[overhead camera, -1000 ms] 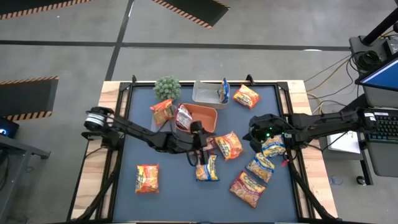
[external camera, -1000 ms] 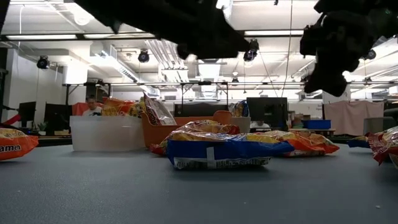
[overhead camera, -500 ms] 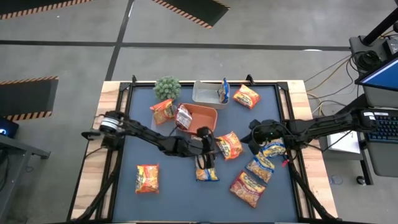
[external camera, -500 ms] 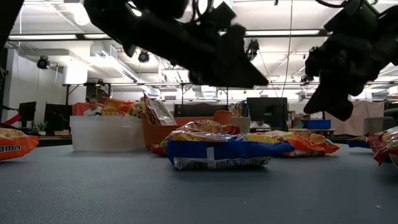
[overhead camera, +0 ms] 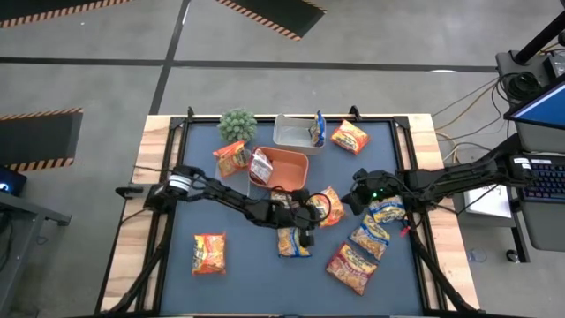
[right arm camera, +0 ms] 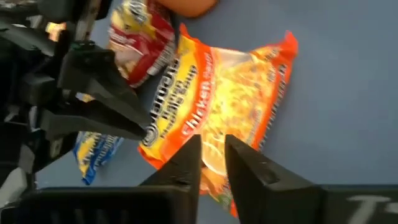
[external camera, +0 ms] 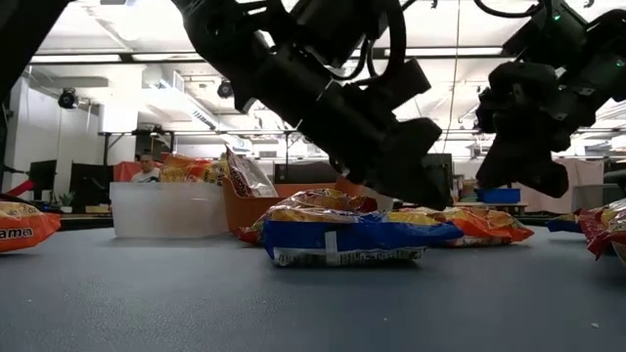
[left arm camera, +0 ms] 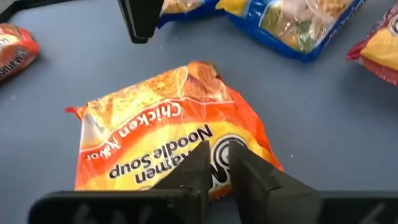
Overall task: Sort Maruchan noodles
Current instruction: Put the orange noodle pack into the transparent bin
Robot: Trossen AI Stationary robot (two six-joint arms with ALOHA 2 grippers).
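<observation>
Lettering on the orange packet [left arm camera: 174, 134] reads "Chicken" and "Ramen Noodle Soup"; the right wrist view shows the same pack [right arm camera: 224, 124] with "chicken" printed along it. It lies flat on the dark table [overhead camera: 238, 265] near the middle, just in front of the orange tray [overhead camera: 287, 165]. The left gripper [overhead camera: 305, 215] hangs over it with jaws nearly closed, holding nothing. The right gripper [overhead camera: 357, 196] hovers just beside it, fingers also nearly together and empty. A blue-and-yellow packet [external camera: 342, 240] lies close by, the other packs spread around, and a clear tub [overhead camera: 296, 132] stands behind the tray.
</observation>
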